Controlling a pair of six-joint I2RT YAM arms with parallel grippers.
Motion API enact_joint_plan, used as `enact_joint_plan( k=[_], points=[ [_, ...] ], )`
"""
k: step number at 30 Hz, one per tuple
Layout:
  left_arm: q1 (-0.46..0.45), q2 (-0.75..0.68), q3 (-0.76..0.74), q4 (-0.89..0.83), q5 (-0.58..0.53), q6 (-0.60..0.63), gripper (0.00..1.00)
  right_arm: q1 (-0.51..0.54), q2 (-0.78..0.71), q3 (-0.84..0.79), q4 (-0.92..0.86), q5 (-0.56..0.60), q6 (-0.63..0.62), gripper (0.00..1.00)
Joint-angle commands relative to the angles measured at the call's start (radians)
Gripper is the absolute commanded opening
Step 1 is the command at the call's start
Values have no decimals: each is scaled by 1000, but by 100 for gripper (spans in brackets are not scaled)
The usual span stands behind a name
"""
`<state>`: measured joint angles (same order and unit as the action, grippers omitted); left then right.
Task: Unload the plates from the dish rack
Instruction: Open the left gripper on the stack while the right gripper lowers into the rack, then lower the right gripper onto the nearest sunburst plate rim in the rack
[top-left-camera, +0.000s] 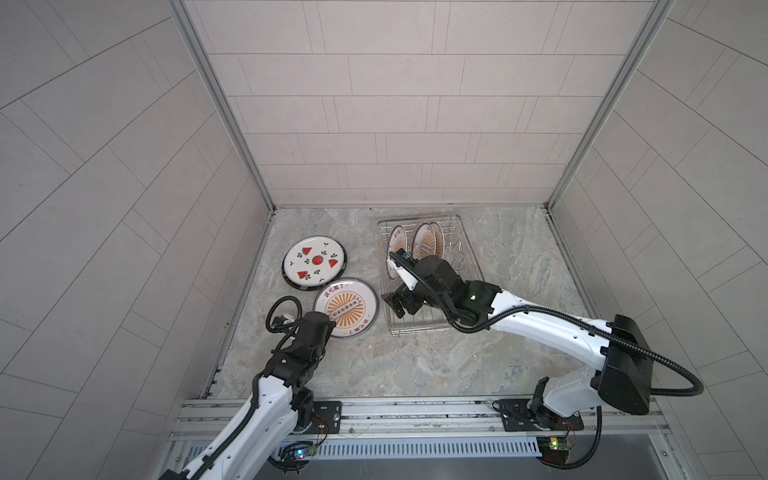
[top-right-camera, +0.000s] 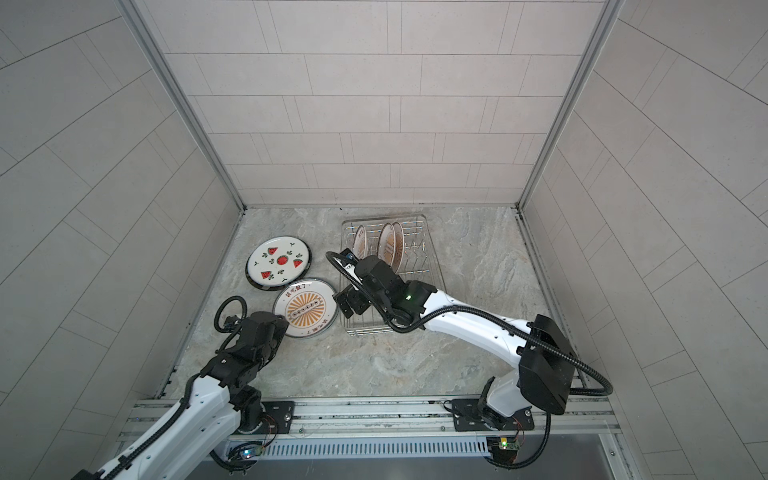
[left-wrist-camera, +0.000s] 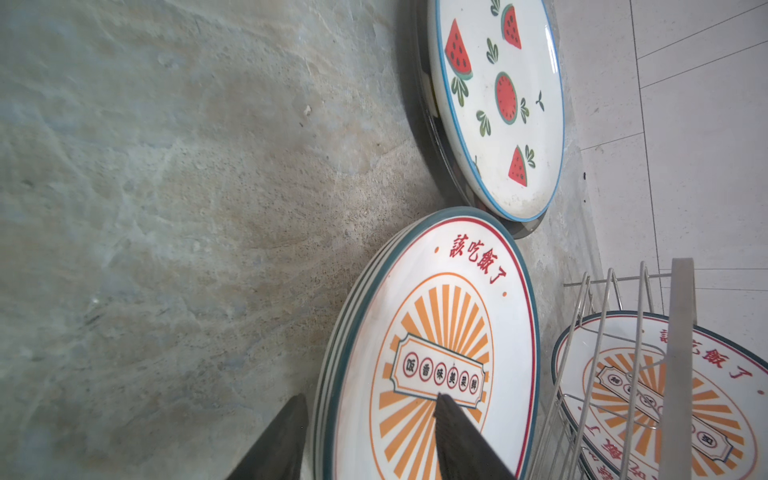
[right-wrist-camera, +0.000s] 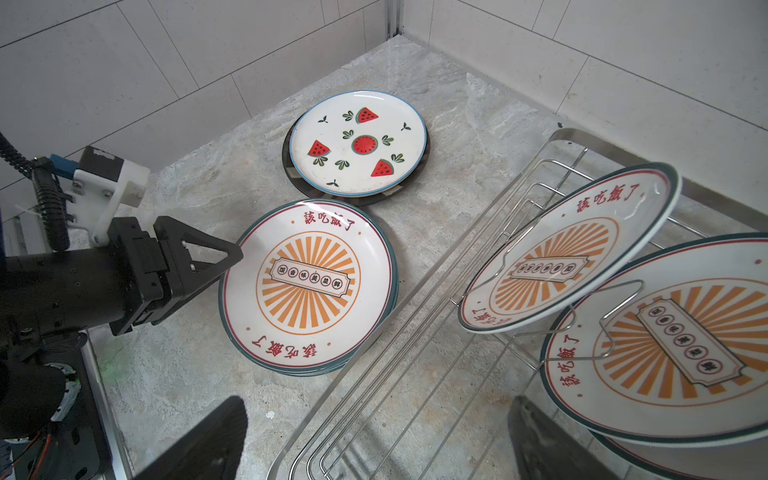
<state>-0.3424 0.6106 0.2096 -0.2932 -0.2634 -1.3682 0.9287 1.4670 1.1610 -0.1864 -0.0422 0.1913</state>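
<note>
The dish rack (top-left-camera: 471, 266) (right-wrist-camera: 415, 301) stands at the back right of the middle, with three sunburst plates (top-left-camera: 397, 240) (right-wrist-camera: 569, 249) leaning upright between its prongs at the far end. A stack of sunburst plates (top-left-camera: 347, 307) (left-wrist-camera: 449, 332) (right-wrist-camera: 307, 286) lies flat left of the rack. Beyond it a watermelon plate (top-left-camera: 314, 262) (left-wrist-camera: 498, 108) rests on a dark plate. My left gripper (left-wrist-camera: 370, 399) (right-wrist-camera: 224, 266) is open, its jaws straddling the near rim of the flat stack. My right gripper (top-left-camera: 395, 305) (right-wrist-camera: 378, 415) hangs open over the rack's bare near end, holding nothing.
Tiled walls close in the back and both sides of the marble table (top-left-camera: 415, 365). An aluminium rail (top-left-camera: 415, 409) carrying both arm bases runs along the front edge. Bare marble lies right of the rack and in front of it.
</note>
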Motion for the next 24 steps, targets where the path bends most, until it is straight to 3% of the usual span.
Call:
enact_joint_plan(
  k=[1, 4, 6, 10, 16, 18, 21, 24],
  points=[
    [6, -15, 30, -24, -50, 9, 55, 4, -3, 11, 6, 24, 2, 99],
    [5, -39, 26, -39, -88, 20, 58, 4, -20, -10, 27, 45, 9, 99],
    [6, -74, 27, -57, -108, 45, 65, 4, -45, -35, 55, 63, 15, 99],
    [5, -167, 27, -48, -132, 141, 100, 1, -105, -81, 95, 140, 42, 100],
    [6, -266, 26, 70, -70, 327, 100, -28, -164, -131, 126, 220, 119, 100],
    [5, -268, 10, 187, 7, 405, 100, -47, -167, -135, 130, 228, 137, 100],
    [4, -218, -19, 434, 226, 545, 100, -81, -163, -133, 132, 230, 163, 100],
    [4, -121, 30, 519, 390, 616, 100, -111, -165, -151, 158, 260, 189, 100]
  ],
)
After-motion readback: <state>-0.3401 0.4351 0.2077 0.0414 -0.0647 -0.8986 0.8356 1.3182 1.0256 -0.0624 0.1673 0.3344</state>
